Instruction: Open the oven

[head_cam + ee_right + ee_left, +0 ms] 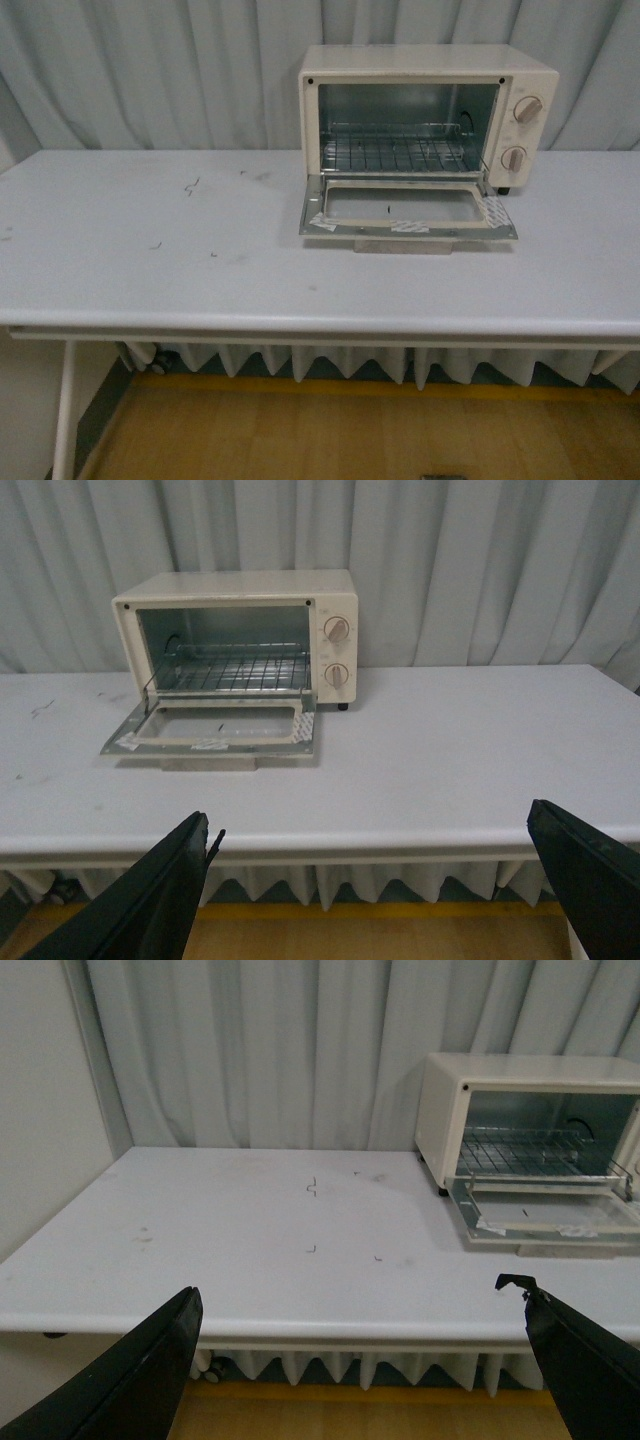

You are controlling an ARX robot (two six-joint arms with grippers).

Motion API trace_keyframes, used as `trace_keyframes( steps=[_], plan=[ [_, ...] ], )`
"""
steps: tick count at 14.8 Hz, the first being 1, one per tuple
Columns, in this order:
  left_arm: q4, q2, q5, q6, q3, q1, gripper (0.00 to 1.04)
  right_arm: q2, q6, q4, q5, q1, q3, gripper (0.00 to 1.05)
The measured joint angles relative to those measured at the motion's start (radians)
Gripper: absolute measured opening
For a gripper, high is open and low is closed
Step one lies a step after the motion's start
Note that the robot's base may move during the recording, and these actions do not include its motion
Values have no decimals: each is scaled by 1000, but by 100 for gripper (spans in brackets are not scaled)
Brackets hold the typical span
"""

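front view: the small cream-white boxy oven [428, 110] stands at the back right of the pale grey table [150, 270], its glass door [405, 208] lying flat down, wire rack [400, 152] visible. left wrist view: the left gripper [355, 1360] is spread wide before the table edge. right wrist view: the right gripper [385, 890] is spread wide too; grey curtain [480, 570] behind.

Soft, even, dimmish light; faint shadows, slight grain, perhaps mild edge distortion.

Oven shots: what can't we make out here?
- Knob markings on the oven: too small in every view.
- Door handle: front view shows only a sliver past the lowered door.
- Oven's right side: cut off by the frame edge in the left wrist view.
- Left gripper and right gripper: only open finger ends show; arms out of frame.
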Motion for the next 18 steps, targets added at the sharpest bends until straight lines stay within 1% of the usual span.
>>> trace_keyframes(
  steps=[18],
  plan=[
    [0,0,-3,0,0,0,98,-2,0,3,-2,0,0,98]
  ],
)
